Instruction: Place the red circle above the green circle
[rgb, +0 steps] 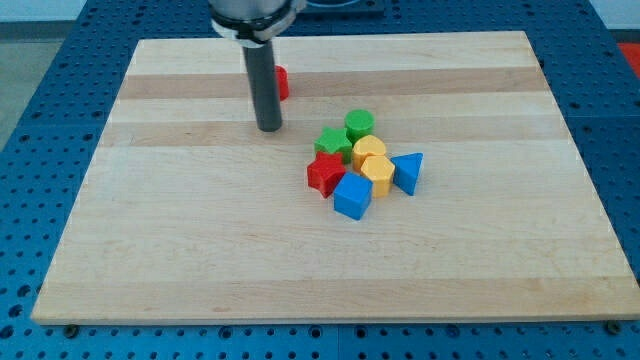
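Now my tip (268, 128) rests on the worktop (180, 240), just beside the half-hidden red circle (282, 82), well left of the green circle (359, 124); this tool is a plain rod without jaws.

Dark rod hanging upright from the view's top, my tip (268, 129) resting at table height

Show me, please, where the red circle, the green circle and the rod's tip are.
red circle (283, 82), camera view, visible right edge.
green circle (360, 124), camera view, top face.
my tip (269, 129), camera view, rod's lower end.
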